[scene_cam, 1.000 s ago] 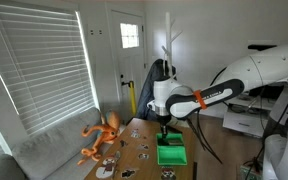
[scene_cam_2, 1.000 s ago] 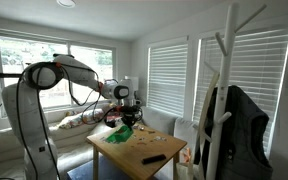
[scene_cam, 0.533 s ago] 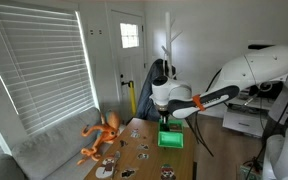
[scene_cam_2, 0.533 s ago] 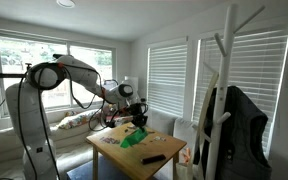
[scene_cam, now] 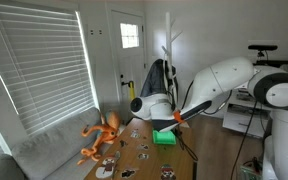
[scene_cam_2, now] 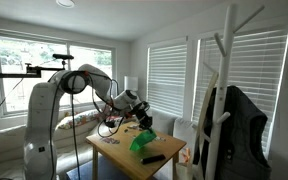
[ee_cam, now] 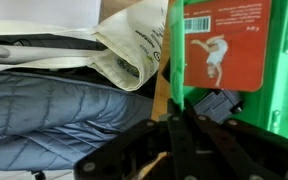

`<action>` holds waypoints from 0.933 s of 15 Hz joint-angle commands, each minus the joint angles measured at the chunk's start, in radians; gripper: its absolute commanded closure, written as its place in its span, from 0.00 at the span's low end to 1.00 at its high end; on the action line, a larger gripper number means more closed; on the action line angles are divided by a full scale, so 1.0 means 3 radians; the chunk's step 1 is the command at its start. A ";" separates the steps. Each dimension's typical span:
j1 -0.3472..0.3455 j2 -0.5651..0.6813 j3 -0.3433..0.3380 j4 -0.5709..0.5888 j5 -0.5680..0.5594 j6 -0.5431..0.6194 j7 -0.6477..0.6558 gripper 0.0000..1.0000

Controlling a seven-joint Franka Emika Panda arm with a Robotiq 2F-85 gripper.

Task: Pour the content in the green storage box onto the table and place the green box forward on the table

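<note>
I have the box (scene_cam: 164, 137) in the air, low over the table (scene_cam: 134, 150). It sits a little below the middle of the frame in both exterior views, and it hangs tilted, not level. In the wrist view it fills the right side, with a red card lying inside it.

The gripper (ee_cam: 174, 125) enters from the bottom middle of that view. Its jaws stand nearly together, and I judge that they pinch one thin wall of the box near the rim. The contact itself is hidden behind the black links, so I cannot fully confirm this.

I expect the box to be light, made of thin but rather stiff plastic, and smooth, therefore slippery between the pads. Held by one wall only, it may swing around the pinch when I turn the wrist, and the wall may bend a little. It does not seem fragile, but if it drops on the wood it could bounce or slide. I think the best hold is the middle of a long wall, just under the rim, so that the rim stops it from slipping out.

The wrist view looks into the opening, so I can tell that a red card is inside. A dark long thing (scene_cam_2: 154, 157) lies on the table at the lower right of the box, and I should avoid it when setting down.
</note>
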 commanded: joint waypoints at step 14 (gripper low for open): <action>0.1109 0.1585 0.0051 0.1546 -0.1723 -0.2903 -0.0420 0.99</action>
